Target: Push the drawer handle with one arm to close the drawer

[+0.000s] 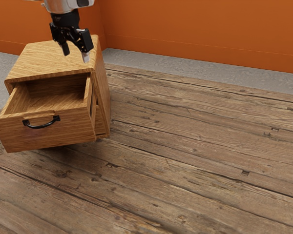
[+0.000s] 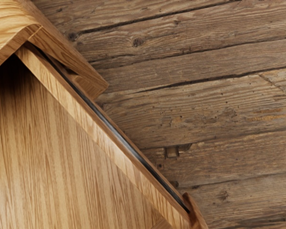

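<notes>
Worktop (image 1: 185, 165): planked wood, lower frame of the exterior view. Cabinet (image 1: 41, 62): upper left, its drawer (image 1: 19, 139) drawn out. Handle (image 1: 41, 126): one, black, bowed, at centre left on the drawer's front, long axis running across that face. Pincer (image 1: 75, 52): one, upper left, fingers parted, grasping nothing. Chief relation: the handle lies below the pincer and out in front of it, toward the frame's lower left (the wrong side for pushing, I judge). The pincer should clear the front, descend, then push cabinetward.
</notes>
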